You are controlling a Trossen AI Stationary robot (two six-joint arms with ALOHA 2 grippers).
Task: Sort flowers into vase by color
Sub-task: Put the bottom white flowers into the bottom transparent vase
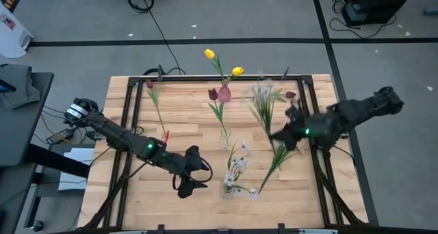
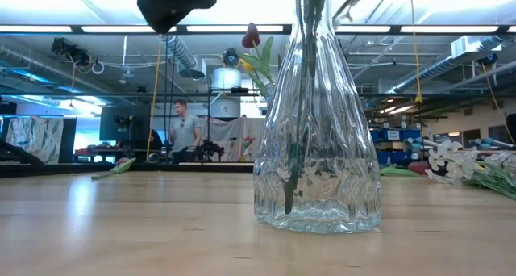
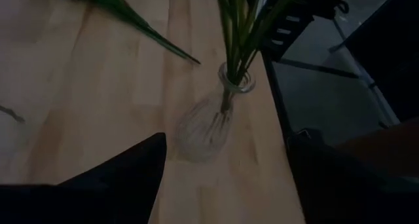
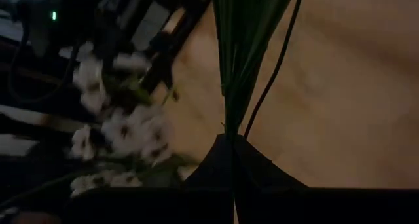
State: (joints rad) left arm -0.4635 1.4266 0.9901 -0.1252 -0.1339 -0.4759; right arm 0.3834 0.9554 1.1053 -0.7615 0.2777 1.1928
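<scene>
The right pincer [image 1: 279, 133] is clamped shut on the stem of a white spray [image 1: 263, 97], holding it above the right half of the worktop [image 1: 185, 135]; its wrist view shows the green stem [image 4: 230, 86] running straight out from between the closed fingers, with white blossoms [image 4: 121, 129] off to one side. In the high view the spray's long axis runs from the pincer toward the far edge, blossoms at the far end, so the cut end sits at or just behind the grip. The vase [image 1: 236, 183] that already holds white blossoms stands near the front edge, down and to the left of this pincer, near but apart from it. Judging from that, the coming move turns on swinging the stem toward upright and carrying it toward the front, so its lower end can drop into the vase's narrow mouth. A second vase [image 1: 225, 135] with a dark red tulip stands between them, slightly farther back, and looks like something to steer around. The left pincer [image 1: 197, 171] hangs wide open and empty just left of the white vase, nearer to it than the right one; its wrist view looks onto a vase [image 3: 209, 122] with stems in it. A second white spray [image 1: 272, 164] lies flat on the worktop just below the right pincer.
</scene>
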